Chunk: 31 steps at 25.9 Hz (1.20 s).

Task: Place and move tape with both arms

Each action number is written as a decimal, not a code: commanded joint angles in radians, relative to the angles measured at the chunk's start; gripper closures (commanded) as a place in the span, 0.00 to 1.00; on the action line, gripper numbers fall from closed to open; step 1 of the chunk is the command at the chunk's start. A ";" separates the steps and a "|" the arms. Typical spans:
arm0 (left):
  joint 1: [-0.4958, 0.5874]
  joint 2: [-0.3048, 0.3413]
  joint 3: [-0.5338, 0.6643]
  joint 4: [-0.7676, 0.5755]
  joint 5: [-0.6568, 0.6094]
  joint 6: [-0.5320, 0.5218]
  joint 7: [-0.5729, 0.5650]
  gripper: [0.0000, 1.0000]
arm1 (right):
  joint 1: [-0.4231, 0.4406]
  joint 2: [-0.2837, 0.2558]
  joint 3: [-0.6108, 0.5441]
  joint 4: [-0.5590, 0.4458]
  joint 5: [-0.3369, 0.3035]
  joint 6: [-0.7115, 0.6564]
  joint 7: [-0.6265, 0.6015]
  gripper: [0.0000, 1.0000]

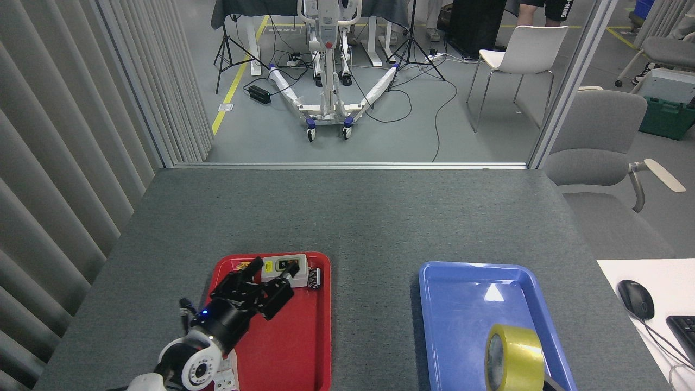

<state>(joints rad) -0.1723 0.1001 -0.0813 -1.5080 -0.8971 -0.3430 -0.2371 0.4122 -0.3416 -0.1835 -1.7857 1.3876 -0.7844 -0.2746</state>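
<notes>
One tool, the left, hangs spread and empty over the red tray; the right holds the tape over the blue tray on the desk

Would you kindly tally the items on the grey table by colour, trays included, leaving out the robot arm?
Red: 1, the red tray
Blue: 1, the blue tray
Yellow: 1, the roll of packing tape, held by the right gripper over the blue tray
Grey-white: 2, the switch box and the white circuit breaker, both in the red tray and partly hidden
Black: 2, the push button and the terminal block, both in the red tray
Total: 7
</notes>
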 commanded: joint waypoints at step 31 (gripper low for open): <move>0.375 0.133 0.112 -0.218 -0.477 0.300 0.418 0.00 | -0.469 -0.108 0.302 0.212 -0.139 0.732 1.028 1.00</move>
<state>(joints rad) 0.1999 0.2307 0.0314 -1.7247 -1.3755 -0.0470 0.1787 -0.0180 -0.4514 0.0847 -1.5780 1.2520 -0.0646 0.6964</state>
